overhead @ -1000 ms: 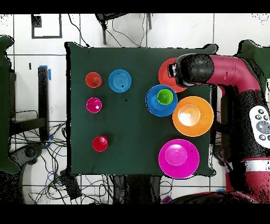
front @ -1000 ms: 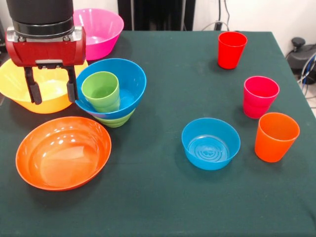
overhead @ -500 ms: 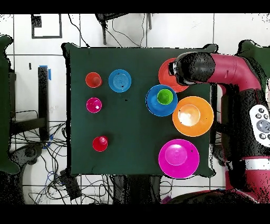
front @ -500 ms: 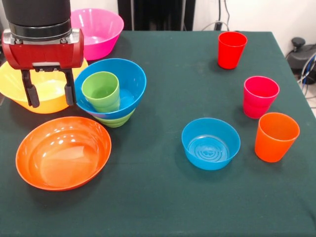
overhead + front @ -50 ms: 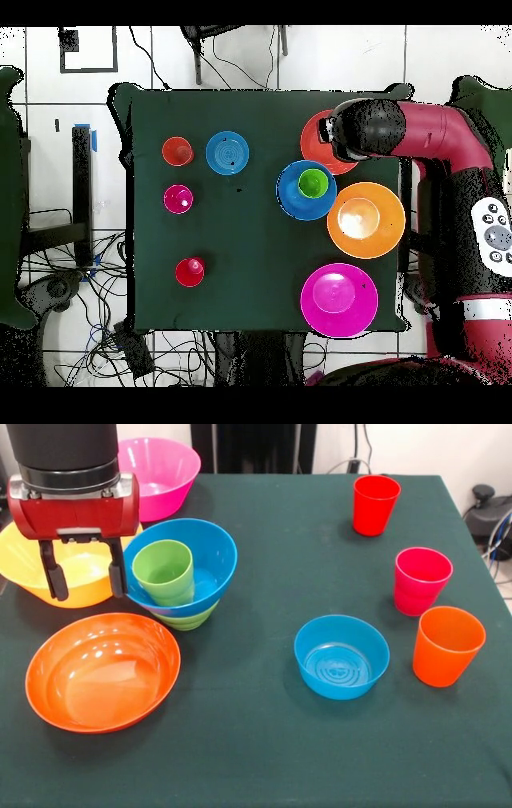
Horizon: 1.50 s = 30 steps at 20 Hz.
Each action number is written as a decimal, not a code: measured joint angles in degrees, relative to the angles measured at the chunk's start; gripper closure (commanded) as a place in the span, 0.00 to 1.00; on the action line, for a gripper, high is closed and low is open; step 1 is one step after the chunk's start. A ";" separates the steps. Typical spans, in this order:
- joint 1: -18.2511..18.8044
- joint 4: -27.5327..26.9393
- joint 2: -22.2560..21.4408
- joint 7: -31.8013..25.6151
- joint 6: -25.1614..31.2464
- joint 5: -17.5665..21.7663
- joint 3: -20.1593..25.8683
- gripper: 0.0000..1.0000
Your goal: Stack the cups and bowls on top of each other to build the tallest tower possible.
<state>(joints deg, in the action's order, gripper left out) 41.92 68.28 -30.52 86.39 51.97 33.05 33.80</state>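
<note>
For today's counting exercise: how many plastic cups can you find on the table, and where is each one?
4. The red cup stands at the far right, the pink cup nearer, the orange cup nearest, and the green cup sits inside the wide blue bowl. None seems hidden.

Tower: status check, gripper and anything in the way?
Gripper open, empty, above the yellow bowl. Tower: green cup in blue bowl on small green bowl. Orange-red bowl sits just in front, nothing blocking.
</note>
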 measured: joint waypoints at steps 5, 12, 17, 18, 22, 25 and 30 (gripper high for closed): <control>0.00 -0.01 0.37 0.00 0.00 0.00 0.12 0.00; 0.00 -0.01 1.51 0.00 -0.01 0.00 0.26 0.00; 0.00 -0.02 1.92 0.00 -0.29 0.01 0.30 0.00; 0.00 -0.02 1.92 0.00 -0.48 0.01 0.31 0.00; 0.00 -0.02 1.92 0.00 -1.35 0.00 0.33 0.00; -0.01 -0.01 1.95 0.00 -2.32 0.02 0.32 0.00; -0.10 -0.02 2.07 0.00 -4.72 0.05 0.33 0.00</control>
<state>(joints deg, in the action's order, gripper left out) 41.82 68.26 -28.45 86.39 47.25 33.10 34.12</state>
